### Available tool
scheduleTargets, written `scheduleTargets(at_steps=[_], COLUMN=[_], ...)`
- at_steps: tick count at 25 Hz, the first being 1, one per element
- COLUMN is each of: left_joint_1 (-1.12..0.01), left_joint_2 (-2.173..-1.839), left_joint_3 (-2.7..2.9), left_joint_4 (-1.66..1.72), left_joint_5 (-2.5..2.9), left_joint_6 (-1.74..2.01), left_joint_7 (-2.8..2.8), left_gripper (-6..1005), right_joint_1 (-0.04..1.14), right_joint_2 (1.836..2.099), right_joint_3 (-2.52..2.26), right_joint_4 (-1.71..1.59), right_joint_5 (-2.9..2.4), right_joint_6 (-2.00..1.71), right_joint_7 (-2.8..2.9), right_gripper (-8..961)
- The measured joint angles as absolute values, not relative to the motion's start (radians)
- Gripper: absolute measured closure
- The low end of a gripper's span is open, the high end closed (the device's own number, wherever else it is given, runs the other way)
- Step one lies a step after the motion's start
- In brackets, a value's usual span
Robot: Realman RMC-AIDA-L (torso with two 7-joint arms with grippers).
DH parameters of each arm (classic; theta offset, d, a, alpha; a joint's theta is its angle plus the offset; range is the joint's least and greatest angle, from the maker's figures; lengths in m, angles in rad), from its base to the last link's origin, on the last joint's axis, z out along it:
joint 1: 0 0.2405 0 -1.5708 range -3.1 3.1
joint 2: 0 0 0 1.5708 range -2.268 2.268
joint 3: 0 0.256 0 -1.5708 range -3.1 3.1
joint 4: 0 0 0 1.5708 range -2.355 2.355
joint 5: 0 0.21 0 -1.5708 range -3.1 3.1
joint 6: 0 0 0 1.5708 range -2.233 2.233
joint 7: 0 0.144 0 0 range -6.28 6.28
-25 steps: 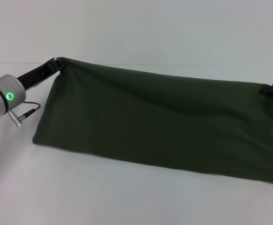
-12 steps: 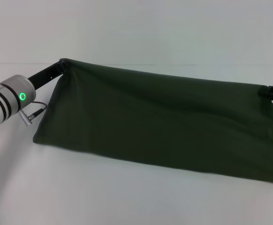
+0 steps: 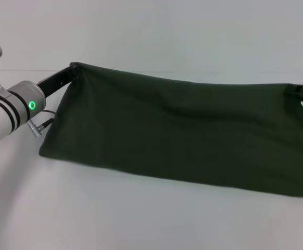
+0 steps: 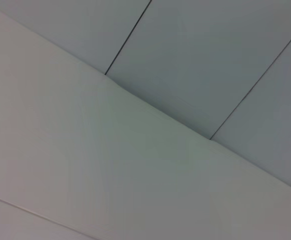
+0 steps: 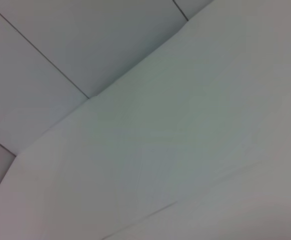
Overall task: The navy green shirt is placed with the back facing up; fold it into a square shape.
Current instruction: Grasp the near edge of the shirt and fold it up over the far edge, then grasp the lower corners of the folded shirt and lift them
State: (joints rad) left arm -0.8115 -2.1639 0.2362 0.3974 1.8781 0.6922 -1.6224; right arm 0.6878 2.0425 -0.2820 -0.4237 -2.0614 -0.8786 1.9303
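Observation:
The navy green shirt [image 3: 177,135] hangs as a wide dark olive sheet in the head view, its top edge lifted off the white table [image 3: 141,224] and its lower edge resting on it. My left gripper [image 3: 74,67] is shut on the shirt's upper left corner. At the far right my right gripper [image 3: 302,89] is shut on the upper right corner. The side facing the head camera is plain. Neither wrist view shows the shirt or any fingers.
Both wrist views show only the white table surface [image 4: 110,165] and grey wall panels [image 5: 60,55] beyond its edge. A cable [image 3: 42,124] hangs under my left wrist.
My left gripper has carried its corner of the shirt a little to the right, and my right gripper has carried its corner away from me. My left forearm has risen and swung inward, and the shirt's lower left corner shifted slightly right.

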Motion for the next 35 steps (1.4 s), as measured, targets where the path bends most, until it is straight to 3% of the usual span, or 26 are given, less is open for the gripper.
scheduleTargets(at_steps=[9,20,28,31,35], left_joint_1=[-0.826,-0.82,-0.757,-0.733,-0.691], left_joint_2=[-2.164,-2.166,-2.164,-2.164,-2.154], left_joint_3=[0.236,0.236,0.226,0.231,0.259], left_joint_4=[0.363,0.325,0.333,0.338,0.353], left_joint_5=[1.777,1.656,1.649,1.647,1.681], left_joint_6=[0.61,0.622,0.752,0.785,0.837], left_joint_7=[-1.613,-1.501,-1.492,-1.499,-1.577], left_gripper=[936,732,311,311,311], right_joint_1=[0.689,0.687,0.585,0.559,0.529], right_joint_2=[2.066,2.077,2.08,2.073,2.049], right_joint_3=[-0.284,-0.28,-0.278,-0.283,-0.322], right_joint_4=[-0.415,-0.413,-0.41,-0.409,-0.409], right_joint_5=[-1.907,-1.827,-1.55,-1.52,-1.567], right_joint_6=[-0.858,-0.849,-0.94,-0.979,-1.066], right_joint_7=[1.763,1.714,1.666,1.662,1.678], right_gripper=[860,433,120,22,24])
